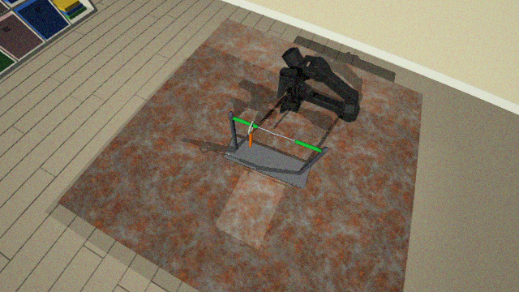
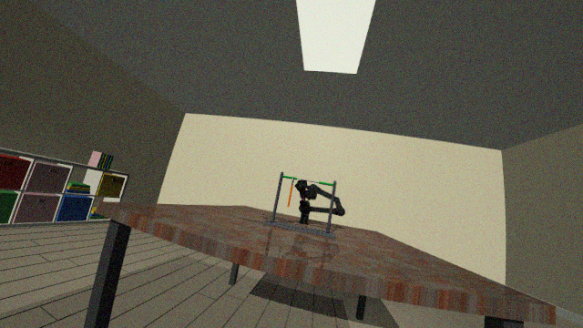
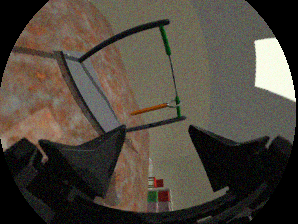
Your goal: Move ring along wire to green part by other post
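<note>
Ring (image 1: 251,126) hangs on the left green stretch (image 1: 244,122) beside the left post (image 1: 233,130), orange handle (image 1: 250,140) dangling above the grey base (image 1: 269,161); further right, hand (image 1: 289,106) spread wide, gripping nothing, well behind the wire over the worktop (image 1: 162,191).

The surface (image 1: 162,195) is showing a mottled rust-brown and grey pattern, with a paler rectangular patch (image 1: 251,208) lying on it, and the flat base plate (image 1: 272,160) and both posts (image 1: 232,131) are showing dull grey. The wire (image 1: 276,135) is running thin and pale grey between two bright green end parts (image 1: 243,122), while the handle (image 1: 250,139) is glowing orange under a whitish ring (image 1: 251,126). The arm (image 1: 320,87) and its tool (image 3: 156,156) are appearing black, and the floor (image 1: 81,81) is showing beige planks.
</note>
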Robot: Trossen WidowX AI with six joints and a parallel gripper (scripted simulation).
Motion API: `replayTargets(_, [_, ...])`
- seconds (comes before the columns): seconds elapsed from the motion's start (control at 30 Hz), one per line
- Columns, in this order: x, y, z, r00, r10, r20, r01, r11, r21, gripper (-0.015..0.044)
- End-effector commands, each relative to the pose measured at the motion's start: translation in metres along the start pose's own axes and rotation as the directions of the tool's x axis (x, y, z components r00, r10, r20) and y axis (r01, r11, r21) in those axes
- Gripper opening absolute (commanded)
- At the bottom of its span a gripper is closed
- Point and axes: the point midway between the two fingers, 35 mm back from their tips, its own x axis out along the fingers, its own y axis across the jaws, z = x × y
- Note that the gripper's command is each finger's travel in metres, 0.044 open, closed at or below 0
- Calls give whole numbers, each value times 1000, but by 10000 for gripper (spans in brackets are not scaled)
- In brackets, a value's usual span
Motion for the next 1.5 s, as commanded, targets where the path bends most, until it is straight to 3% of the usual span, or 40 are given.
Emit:
replayTargets(0.0, [0,0,-1,1000,3,1,-3,1000,6,374])
replayTargets(0.27, [14,17,-40,993,111,38,-117,953,278,164])
replayTargets(0.57, [45,44,-69,981,184,63,-186,799,571,160])
replayTargets(0.87, [73,72,-71,978,191,85,-180,564,806,160])
replayTargets(1.47, [78,71,-69,978,189,89,-178,531,828,160])
